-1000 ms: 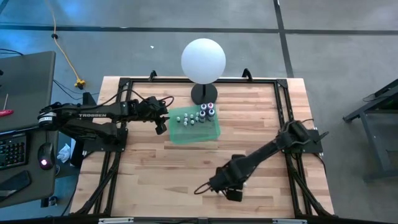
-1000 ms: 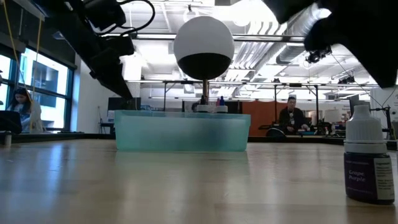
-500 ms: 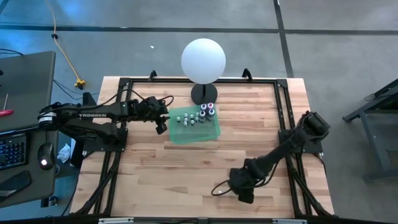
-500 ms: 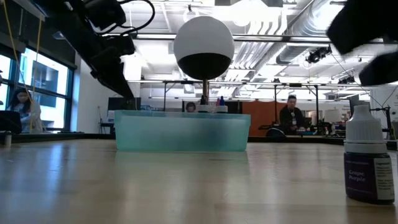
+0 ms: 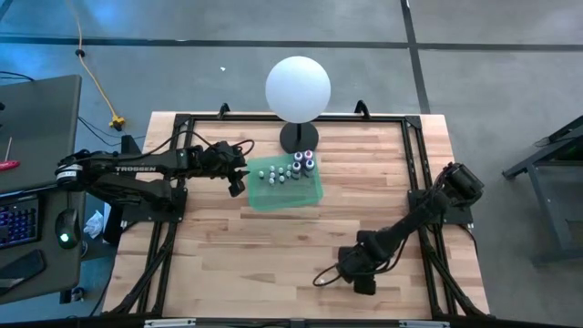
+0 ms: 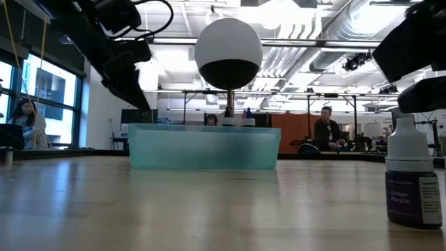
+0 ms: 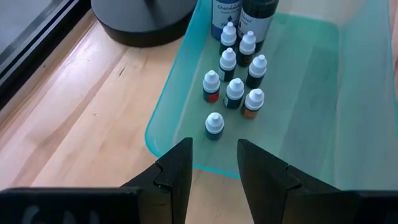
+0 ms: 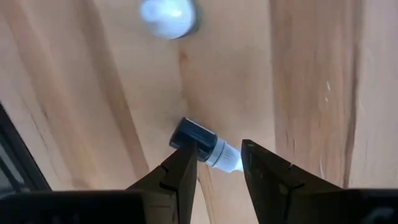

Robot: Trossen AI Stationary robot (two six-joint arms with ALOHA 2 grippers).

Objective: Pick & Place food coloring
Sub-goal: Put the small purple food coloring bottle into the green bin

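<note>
My right gripper (image 8: 216,167) hovers over a fallen bottle (image 8: 205,147).
Its fingers are spread, holding nothing; another bottle (image 6: 412,183) stands near. My left gripper (image 7: 213,163), fingers also apart, waits at the tray (image 7: 311,93) of bottles (image 7: 234,92).

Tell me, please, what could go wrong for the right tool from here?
The right tool hangs open over a bottle lying on its side; a round bottle lying flat may roll or slip out when pinched. A second bottle stands close by, and the descending arm could knock it over.
</note>
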